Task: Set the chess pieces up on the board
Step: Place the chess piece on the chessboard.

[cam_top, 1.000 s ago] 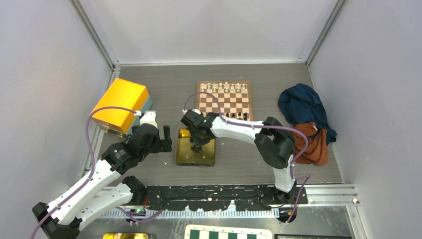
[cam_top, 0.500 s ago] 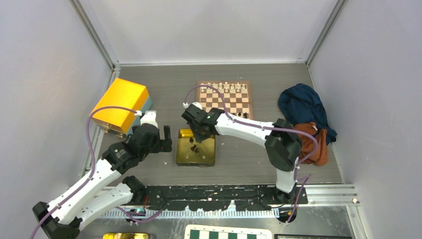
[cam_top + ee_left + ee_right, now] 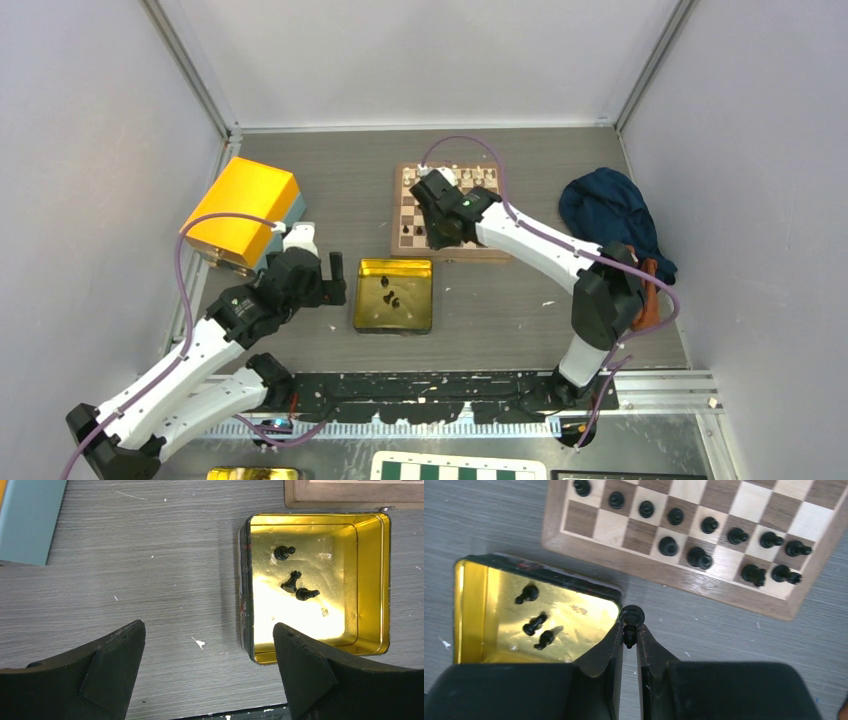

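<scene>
The wooden board (image 3: 408, 214) lies at the back centre, with white chess pieces (image 3: 470, 176) along its far rows. Black pieces (image 3: 675, 516) stand on its two near rows. My right gripper (image 3: 630, 628) is shut on a black piece (image 3: 631, 615) and hovers over the grey table between the board's near edge (image 3: 674, 577) and the gold tin (image 3: 479, 620). In the top view the right gripper (image 3: 438, 236) hangs over the board's near left part. Three black pieces (image 3: 294, 584) lie loose in the tin (image 3: 372, 310). My left gripper (image 3: 207, 629) stands open and empty, left of the tin.
An orange box (image 3: 240, 208) sits at the back left, and a teal slab (image 3: 30, 515) edges it. A blue cloth (image 3: 610, 215) and an orange cloth (image 3: 628, 298) lie on the right. A green-and-white checkered board (image 3: 455, 468) pokes in at the bottom edge. Walls close in three sides.
My right arm has lifted out of the tin with a black piece and swung back and right to the board's near edge. The left arm has not moved.
</scene>
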Robot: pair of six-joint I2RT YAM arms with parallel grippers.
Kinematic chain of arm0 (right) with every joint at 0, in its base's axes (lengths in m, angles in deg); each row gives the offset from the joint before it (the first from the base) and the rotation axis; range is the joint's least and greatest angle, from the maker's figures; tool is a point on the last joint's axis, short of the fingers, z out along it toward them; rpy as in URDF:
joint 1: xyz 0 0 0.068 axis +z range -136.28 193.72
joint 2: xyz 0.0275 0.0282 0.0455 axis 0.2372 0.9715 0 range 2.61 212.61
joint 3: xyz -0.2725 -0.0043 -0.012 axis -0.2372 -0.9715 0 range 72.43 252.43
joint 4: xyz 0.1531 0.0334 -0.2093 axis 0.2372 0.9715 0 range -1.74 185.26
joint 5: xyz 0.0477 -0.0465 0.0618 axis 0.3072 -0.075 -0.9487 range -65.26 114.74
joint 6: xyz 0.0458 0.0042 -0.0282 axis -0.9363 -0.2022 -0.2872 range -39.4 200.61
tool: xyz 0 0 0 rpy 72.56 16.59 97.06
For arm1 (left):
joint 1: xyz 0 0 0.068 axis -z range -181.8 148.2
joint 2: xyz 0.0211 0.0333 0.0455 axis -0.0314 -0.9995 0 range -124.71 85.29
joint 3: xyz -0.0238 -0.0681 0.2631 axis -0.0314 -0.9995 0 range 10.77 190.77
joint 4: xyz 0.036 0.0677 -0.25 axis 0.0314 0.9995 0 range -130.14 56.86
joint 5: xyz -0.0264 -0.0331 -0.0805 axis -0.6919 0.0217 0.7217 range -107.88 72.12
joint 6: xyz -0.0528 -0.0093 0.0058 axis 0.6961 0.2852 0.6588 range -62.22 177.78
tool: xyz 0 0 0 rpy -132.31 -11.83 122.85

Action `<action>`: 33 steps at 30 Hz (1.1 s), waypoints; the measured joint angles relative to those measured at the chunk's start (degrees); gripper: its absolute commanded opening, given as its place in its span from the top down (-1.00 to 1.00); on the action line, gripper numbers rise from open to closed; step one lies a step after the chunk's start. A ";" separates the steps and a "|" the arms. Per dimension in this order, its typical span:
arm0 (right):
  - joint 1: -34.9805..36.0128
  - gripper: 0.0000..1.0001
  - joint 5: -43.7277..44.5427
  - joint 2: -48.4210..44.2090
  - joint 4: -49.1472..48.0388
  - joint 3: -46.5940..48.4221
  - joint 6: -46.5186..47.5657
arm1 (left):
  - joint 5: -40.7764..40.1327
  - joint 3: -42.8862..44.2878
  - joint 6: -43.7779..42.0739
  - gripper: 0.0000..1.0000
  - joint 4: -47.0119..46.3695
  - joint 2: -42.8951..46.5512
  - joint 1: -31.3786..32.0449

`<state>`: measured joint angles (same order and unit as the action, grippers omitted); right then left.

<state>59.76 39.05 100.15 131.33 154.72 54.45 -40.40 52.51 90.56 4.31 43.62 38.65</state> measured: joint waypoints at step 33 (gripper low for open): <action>-12.50 0.92 -0.35 -1.14 -0.46 -6.05 3.37 | 0.02 0.35 -0.22 -0.99 -0.50 -3.50 0.00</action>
<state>47.26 38.70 99.01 130.87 148.66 57.82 -40.38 52.86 90.34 3.81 40.12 38.65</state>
